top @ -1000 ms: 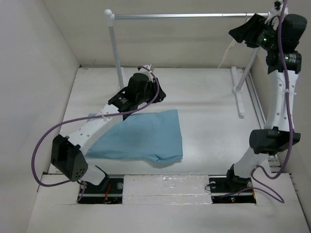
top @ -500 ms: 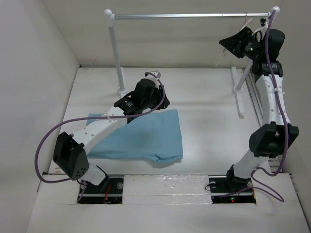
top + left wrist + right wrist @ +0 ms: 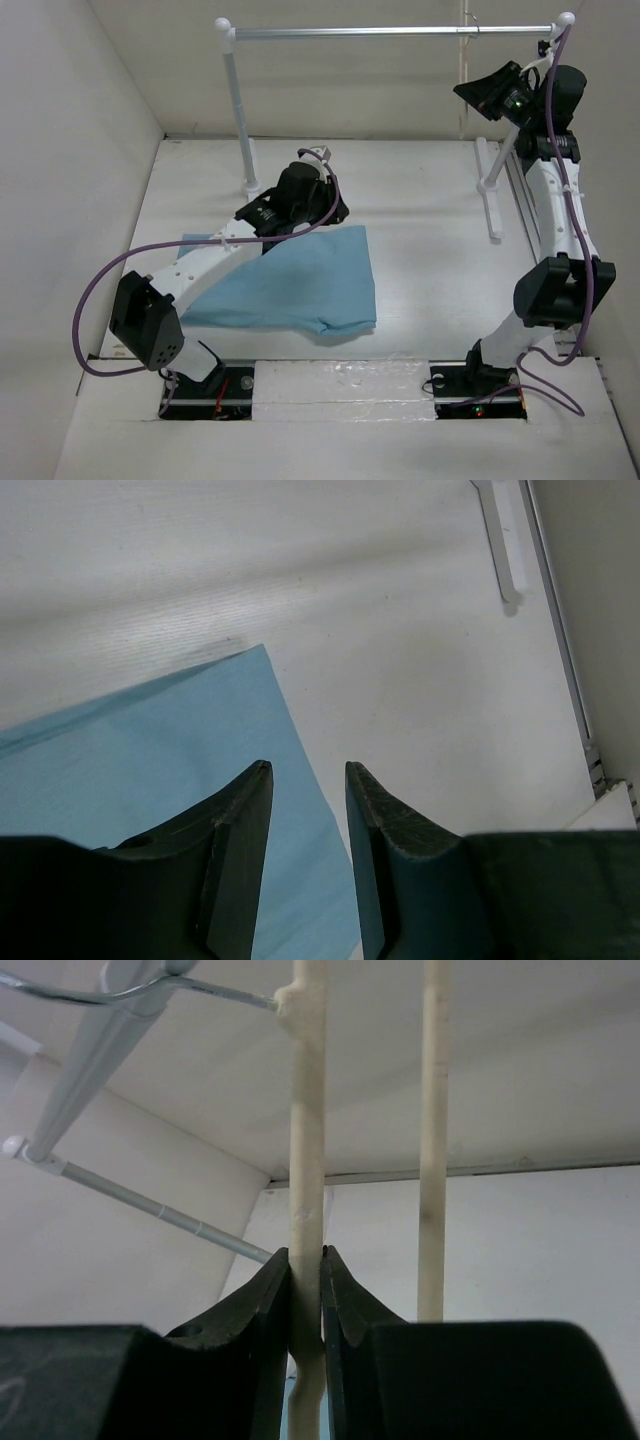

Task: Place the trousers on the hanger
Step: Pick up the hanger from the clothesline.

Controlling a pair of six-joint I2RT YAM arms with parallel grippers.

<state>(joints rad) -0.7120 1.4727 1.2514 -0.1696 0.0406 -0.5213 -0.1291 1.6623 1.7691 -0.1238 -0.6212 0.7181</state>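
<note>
The light blue trousers (image 3: 300, 285) lie flat on the table, left of centre; a straight edge and a corner of them (image 3: 150, 740) show in the left wrist view. My left gripper (image 3: 335, 212) hovers over their far right corner, jaws (image 3: 307, 770) partly open with nothing between them. The thin cream hanger (image 3: 462, 70) hangs by its hook from the rail, edge-on to the top camera. My right gripper (image 3: 465, 90) is raised beside it. In the right wrist view its fingers (image 3: 306, 1255) are shut on one hanger bar (image 3: 307, 1110); a second bar (image 3: 433, 1110) runs free to the right.
A silver rail (image 3: 390, 33) spans the back on two white posts (image 3: 240, 110) (image 3: 510, 140), with a long white foot (image 3: 490, 195) on the table at right. White walls close in the table on the left, back and right.
My right gripper moved left and down to the hanger and closed on its bar; the hanger now hangs straight. The left arm shifted slightly right and down.
</note>
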